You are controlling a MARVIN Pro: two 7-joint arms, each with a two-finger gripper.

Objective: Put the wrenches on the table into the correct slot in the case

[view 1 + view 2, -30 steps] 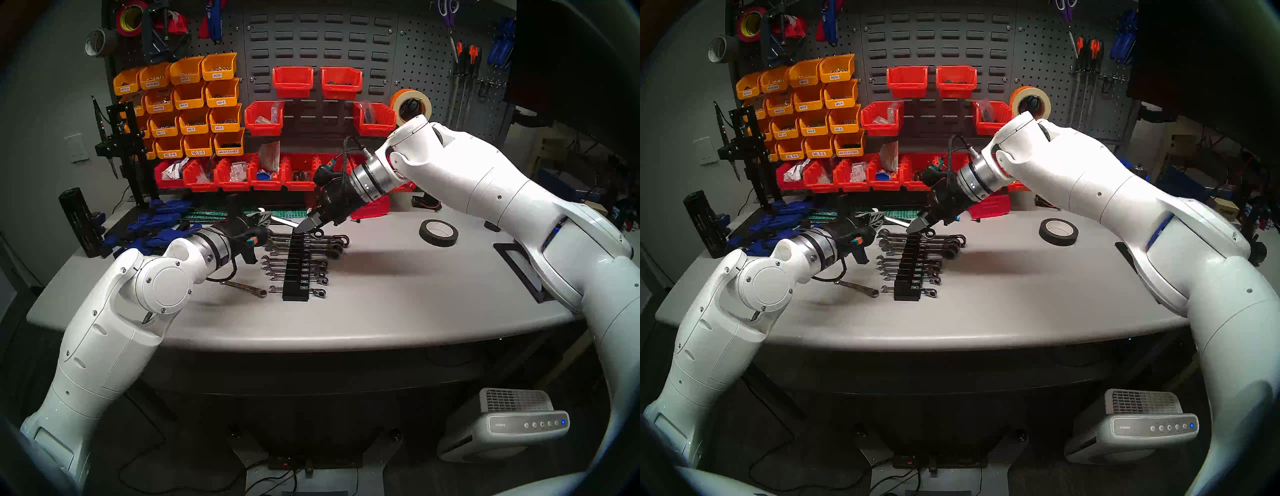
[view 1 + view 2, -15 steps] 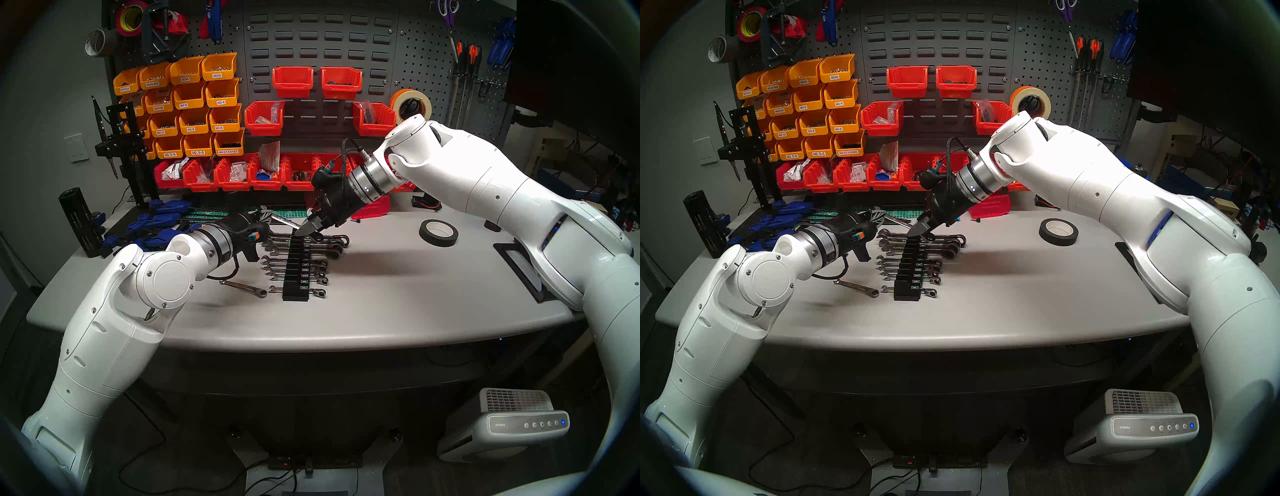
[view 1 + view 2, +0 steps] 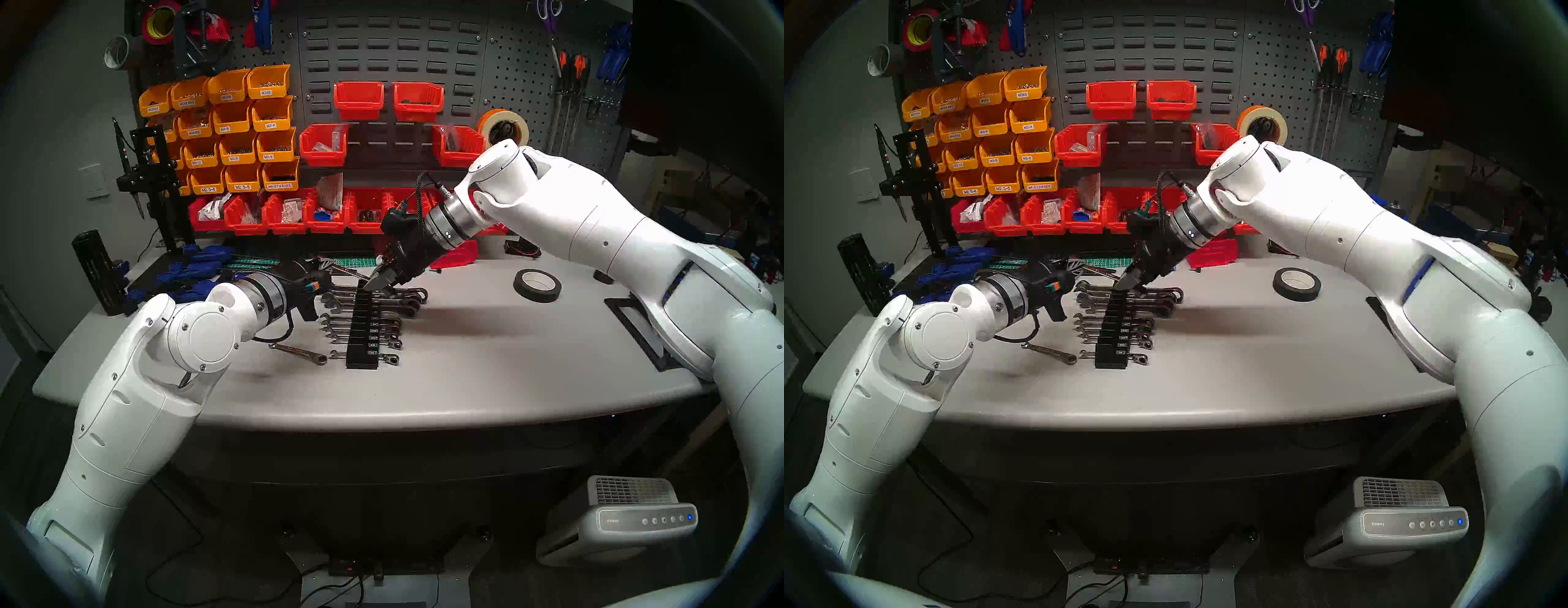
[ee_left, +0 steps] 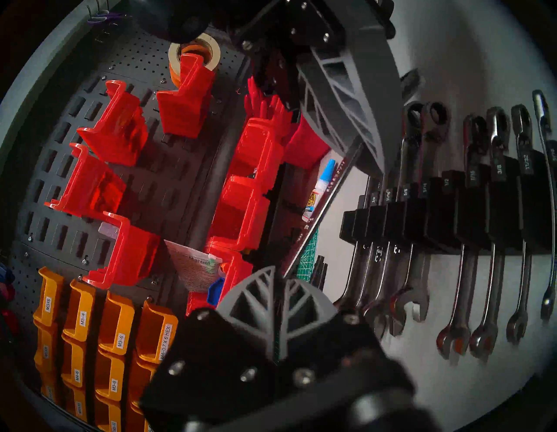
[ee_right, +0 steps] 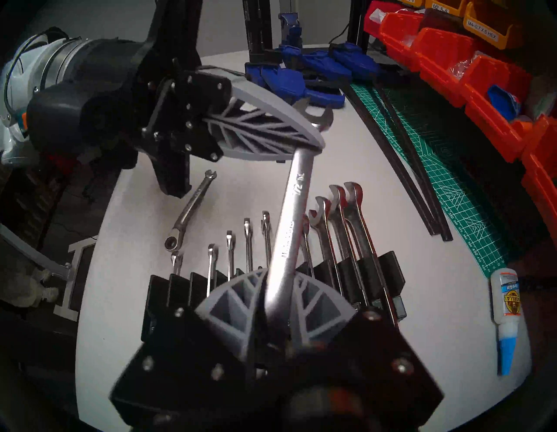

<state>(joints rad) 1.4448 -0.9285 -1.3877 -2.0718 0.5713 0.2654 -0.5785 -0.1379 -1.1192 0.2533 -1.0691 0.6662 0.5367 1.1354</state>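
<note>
Chrome long wrench [image 5: 297, 208] pinched by left claw [image 5: 313, 137], right claw [image 5: 277, 289] open around it; short wrench [image 3: 299, 353] loose.

Black case [image 4: 470, 223] holds a row of wrenches [image 4: 524, 241] beside red bins [image 4: 247, 193]

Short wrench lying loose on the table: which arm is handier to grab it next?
Left, probably. The short wrench lies on the left gripper's side of the case; the right gripper hangs over the case's far end. First the left gripper must release the long wrench.
</note>
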